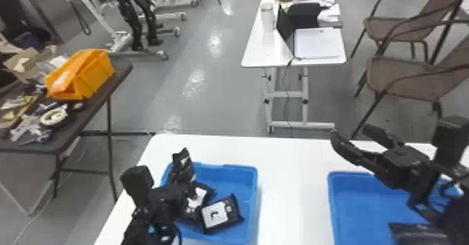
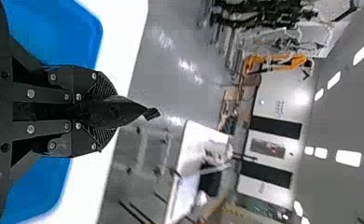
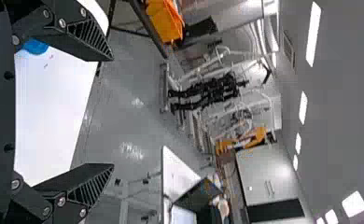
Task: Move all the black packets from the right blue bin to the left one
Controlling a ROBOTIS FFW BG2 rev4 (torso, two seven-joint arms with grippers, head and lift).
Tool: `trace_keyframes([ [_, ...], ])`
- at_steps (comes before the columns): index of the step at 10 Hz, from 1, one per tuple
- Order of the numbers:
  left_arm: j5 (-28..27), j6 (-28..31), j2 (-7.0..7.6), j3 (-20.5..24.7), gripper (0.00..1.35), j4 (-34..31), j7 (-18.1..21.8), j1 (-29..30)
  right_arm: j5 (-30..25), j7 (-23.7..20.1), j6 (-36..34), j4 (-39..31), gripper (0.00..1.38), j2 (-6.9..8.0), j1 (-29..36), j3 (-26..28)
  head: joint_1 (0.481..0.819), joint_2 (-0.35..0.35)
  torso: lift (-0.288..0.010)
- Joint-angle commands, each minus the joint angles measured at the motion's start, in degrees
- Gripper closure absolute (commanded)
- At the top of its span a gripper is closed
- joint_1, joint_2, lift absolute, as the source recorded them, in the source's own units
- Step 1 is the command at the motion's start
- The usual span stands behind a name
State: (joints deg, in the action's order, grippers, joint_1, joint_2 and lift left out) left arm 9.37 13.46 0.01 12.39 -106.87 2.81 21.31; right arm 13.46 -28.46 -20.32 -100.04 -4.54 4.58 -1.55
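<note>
My left gripper (image 1: 176, 193) is over the left blue bin (image 1: 248, 192), with a black packet (image 1: 183, 164) sticking up at its fingers. In the left wrist view, my left gripper (image 2: 109, 112) is closed around that black packet (image 2: 129, 111), whose pointed end juts out. Two black packets with white labels, one (image 1: 219, 214) lying flat and another (image 1: 199, 196) partly behind the gripper, are inside the left bin. Above the far edge of the right blue bin (image 1: 352, 202) is my right gripper (image 1: 351, 130); its spread fingers hold nothing in the right wrist view (image 3: 111, 112). A dark part of my right arm shows in front of the right bin.
Both bins stand on a white table (image 1: 293, 164), with bare tabletop between them. Beyond it are another white table (image 1: 268, 52) and brown chairs (image 1: 401, 76). A dark table (image 1: 104, 87) with an orange bin (image 1: 94, 76) stands at the left.
</note>
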Motion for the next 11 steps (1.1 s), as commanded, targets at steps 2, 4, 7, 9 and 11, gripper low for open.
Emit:
trace_keyframes([
  [2, -9.1, 1.7, -0.16, 2.2, 0.97, -0.3, 0.0, 2.0, -3.5, 3.1, -2.7, -5.5, 0.21, 0.24, 5.4, 3.0, 0.695, 0.245, 0.000],
  [4, -11.3, 3.0, -0.16, 0.8, 0.05, -3.5, -1.3, 1.9, -7.1, 10.2, -5.6, -10.1, 0.21, 1.29, 10.0, 2.5, 0.695, 0.235, 0.000],
  [7, -9.1, 3.0, -0.16, 0.3, 0.17, -6.6, -1.3, 1.5, -5.5, 28.9, -21.0, -16.9, 0.21, 1.82, 13.9, 2.5, 0.695, 0.189, 0.000],
  [9, -7.9, 3.0, -0.16, -0.3, 0.17, -6.8, -1.2, 1.1, -1.5, 34.6, -27.6, -15.4, 0.20, 1.91, 11.9, 3.5, 0.695, 0.137, 0.000],
  [11, -6.6, 3.9, -0.16, -1.3, 0.17, -6.8, -1.2, 0.8, 4.5, 34.6, -31.2, -9.4, 0.20, 0.32, 8.7, 4.2, 0.695, 0.129, 0.000],
])
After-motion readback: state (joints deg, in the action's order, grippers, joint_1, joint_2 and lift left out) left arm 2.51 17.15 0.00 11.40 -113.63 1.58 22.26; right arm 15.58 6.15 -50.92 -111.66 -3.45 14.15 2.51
